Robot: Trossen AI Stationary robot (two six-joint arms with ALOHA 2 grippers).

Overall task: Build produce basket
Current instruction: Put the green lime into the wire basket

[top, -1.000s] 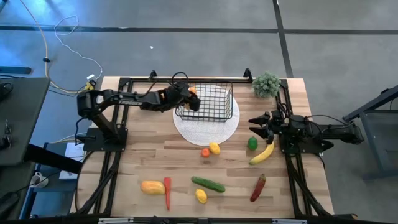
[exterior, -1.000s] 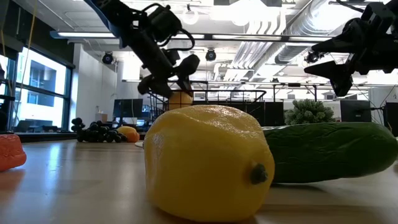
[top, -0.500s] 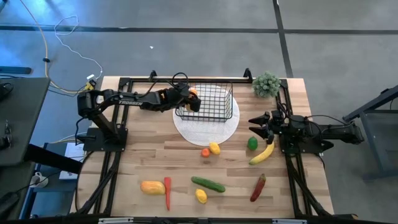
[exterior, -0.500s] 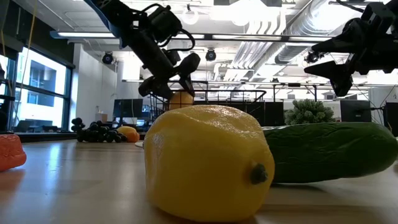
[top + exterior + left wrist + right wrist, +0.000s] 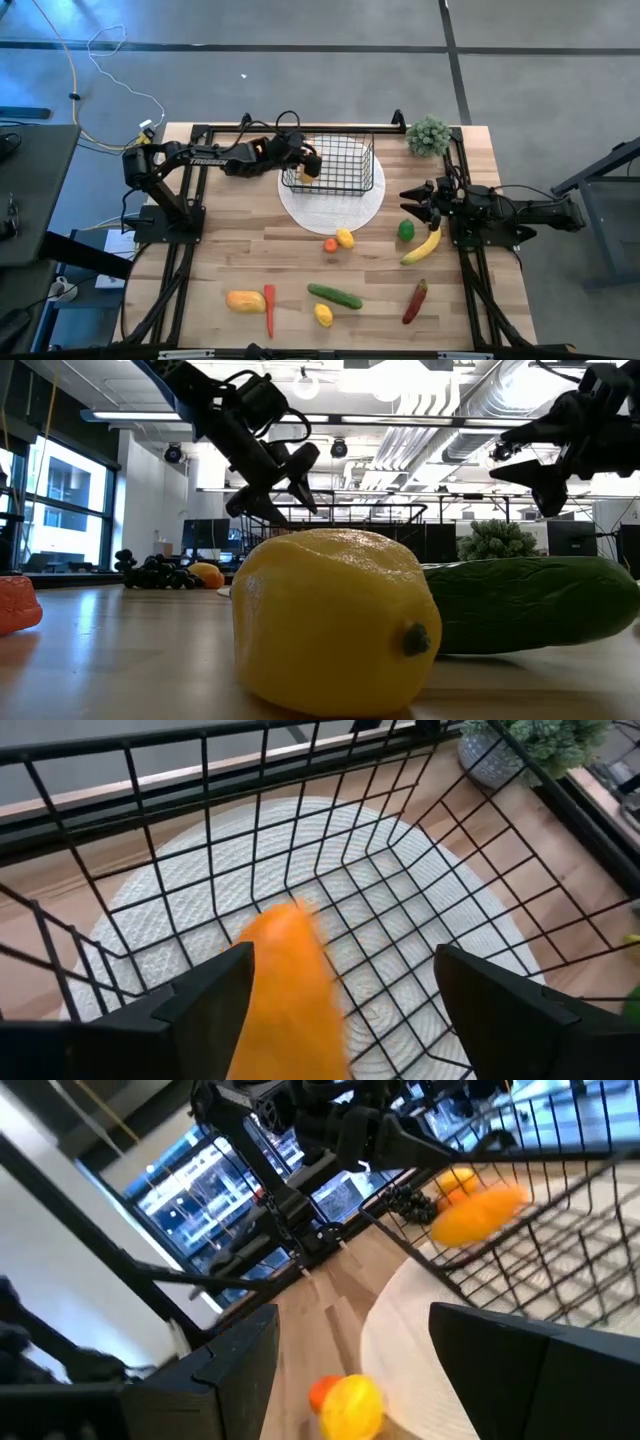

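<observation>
The black wire basket (image 5: pixel 340 165) stands on a round white disc (image 5: pixel 335 205) at the table's far middle. My left gripper (image 5: pixel 342 960) hangs open over the basket's left end. An orange fruit (image 5: pixel 480 1215) is in the air just below its fingers, inside the basket walls, blurred and touched by neither finger. My right gripper (image 5: pixel 411 203) waits open at the table's right side, above a green pepper (image 5: pixel 405 230) and a banana (image 5: pixel 422 246). Other produce lies on the near half of the table.
A lemon (image 5: pixel 345 238) and a small orange fruit (image 5: pixel 330 245) lie just near of the disc. A cucumber (image 5: pixel 334 296), a second lemon (image 5: pixel 323 315), two red chillies (image 5: pixel 269 308) and a yellow-orange fruit (image 5: pixel 245 300) lie near the front. A green plant clump (image 5: pixel 428 135) stands far right.
My left gripper has opened wider over the basket's left end and let go of the orange fruit. The fruit, held between the fingers a second ago, has dropped below them into the basket.
</observation>
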